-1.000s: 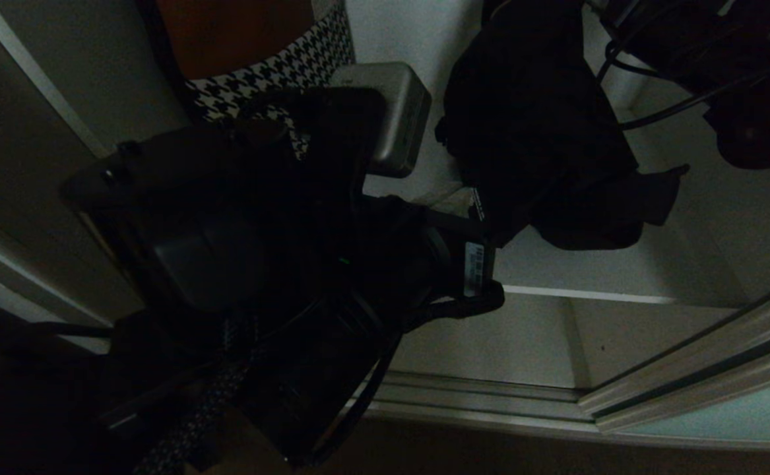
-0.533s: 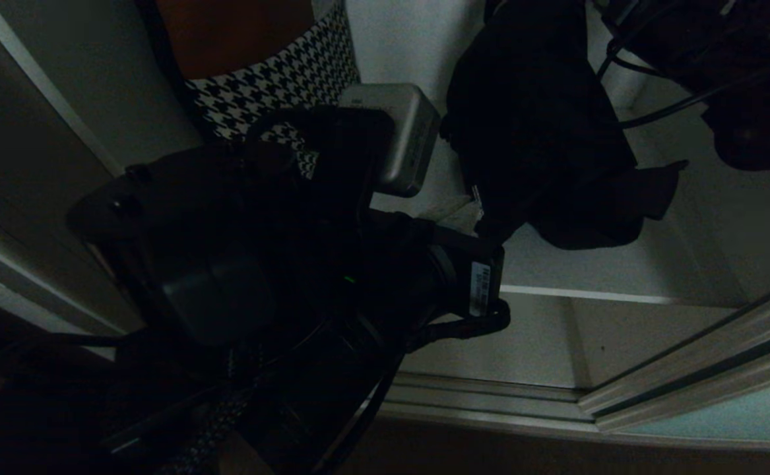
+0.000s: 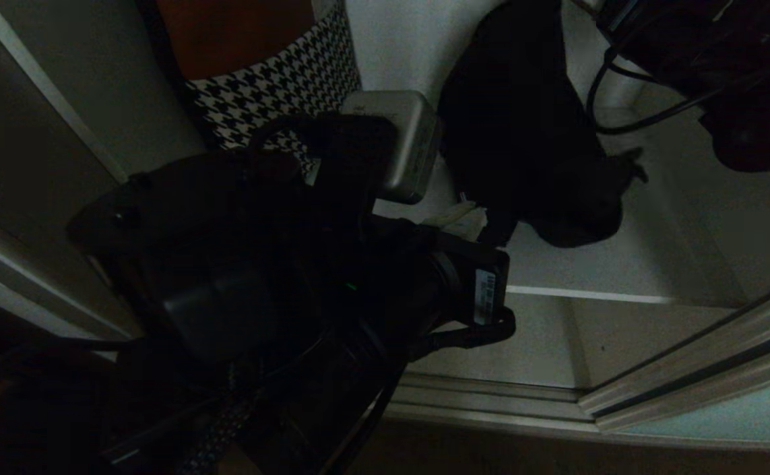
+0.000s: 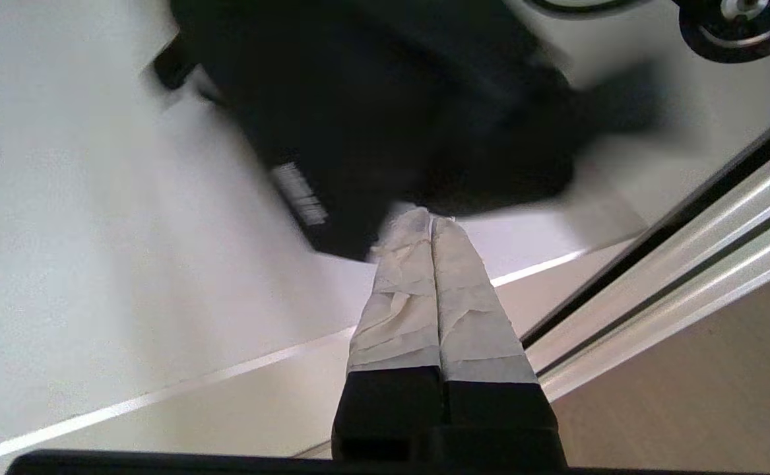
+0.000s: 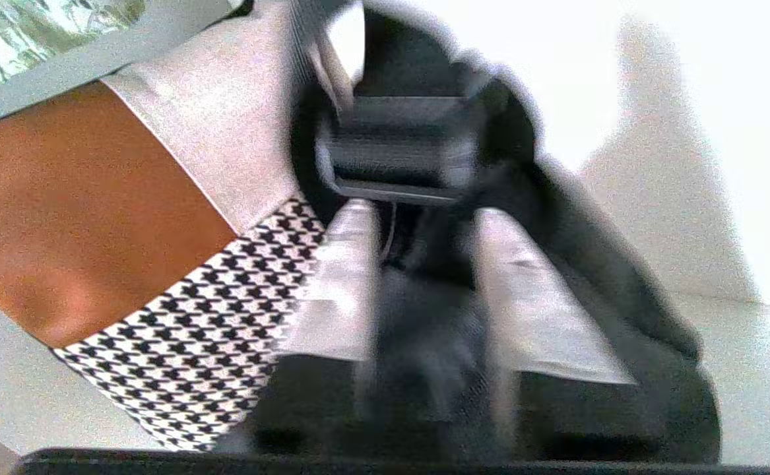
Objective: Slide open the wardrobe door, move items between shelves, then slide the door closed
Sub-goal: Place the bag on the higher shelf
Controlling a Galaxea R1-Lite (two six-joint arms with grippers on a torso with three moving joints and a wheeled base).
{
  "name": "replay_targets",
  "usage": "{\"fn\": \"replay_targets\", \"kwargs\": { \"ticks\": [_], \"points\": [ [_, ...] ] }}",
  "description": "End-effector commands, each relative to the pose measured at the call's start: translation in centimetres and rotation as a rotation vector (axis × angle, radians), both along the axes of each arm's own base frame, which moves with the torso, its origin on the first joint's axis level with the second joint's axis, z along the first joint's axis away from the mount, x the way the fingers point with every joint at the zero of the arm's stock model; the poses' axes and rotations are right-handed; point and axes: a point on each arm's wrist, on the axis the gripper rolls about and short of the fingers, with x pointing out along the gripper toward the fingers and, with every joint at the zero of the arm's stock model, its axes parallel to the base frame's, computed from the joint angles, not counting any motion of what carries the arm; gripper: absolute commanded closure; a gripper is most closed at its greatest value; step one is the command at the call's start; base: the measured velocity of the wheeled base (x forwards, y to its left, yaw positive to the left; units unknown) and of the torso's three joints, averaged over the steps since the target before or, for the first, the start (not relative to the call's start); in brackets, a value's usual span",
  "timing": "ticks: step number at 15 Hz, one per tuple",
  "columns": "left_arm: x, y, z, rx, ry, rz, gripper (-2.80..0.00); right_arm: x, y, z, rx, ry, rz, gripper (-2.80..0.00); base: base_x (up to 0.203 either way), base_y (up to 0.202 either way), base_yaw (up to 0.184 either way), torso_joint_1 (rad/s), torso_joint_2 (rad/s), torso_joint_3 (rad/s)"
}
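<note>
The black fabric bundle (image 3: 530, 132) lies on a white-grey shelf (image 3: 596, 267) inside the wardrobe. In the right wrist view the bundle (image 5: 424, 330) fills the gap between my right gripper (image 5: 424, 214) fingers, which stand apart and open. The right arm (image 3: 734, 79) reaches in from the upper right. My left gripper (image 4: 429, 221) is shut and empty, its taped tips just in front of the bundle (image 4: 391, 105) near the shelf's front edge (image 4: 160, 394). Low on the right stands the pale teal sliding door (image 3: 747, 412).
A houndstooth box with an orange panel (image 3: 272, 72) stands on the same shelf, left of the bundle. The left arm (image 3: 259, 264) fills the foreground. The silver door track (image 3: 490, 399) runs along the bottom, with a lower compartment (image 3: 510, 343) behind it.
The black bundle has shifted to the left on the shelf and its right-hand flap has drawn in. The left arm has shifted slightly down and to the right.
</note>
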Motion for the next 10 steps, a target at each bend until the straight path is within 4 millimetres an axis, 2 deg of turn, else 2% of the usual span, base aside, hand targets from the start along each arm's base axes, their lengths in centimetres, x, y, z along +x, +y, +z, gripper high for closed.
{"fn": "replay_targets", "kwargs": {
  "ticks": [1, 3, 7, 10],
  "points": [
    [0.0, 0.0, -0.1, 0.001, 0.001, 0.002, 0.0, 0.3, 0.1, -0.2, 0.0, 0.0, 0.001, -2.8, 0.0, 0.0, 0.0, 0.0, 0.0, 0.0],
    [0.0, 0.0, -0.1, 0.0, -0.001, 0.0, 0.0, 0.6, 0.1, -0.5, 0.001, -0.008, -0.004, -2.8, 0.0, 0.0, 0.0, 0.0, 0.0, 0.0],
    [0.1, -0.5, -0.2, 0.0, 0.001, -0.006, 0.0, -1.8, -1.1, 1.5, 0.02, -0.063, -0.042, -2.8, 0.0, 0.0, 0.0, 0.0, 0.0, 0.0],
    [0.5, -1.0, 0.6, -0.032, -0.002, 0.004, 0.0, -2.7, -1.6, 0.9, 0.008, -0.013, -0.053, -2.8, 0.0, 0.0, 0.0, 0.0, 0.0, 0.0]
  ]
}}
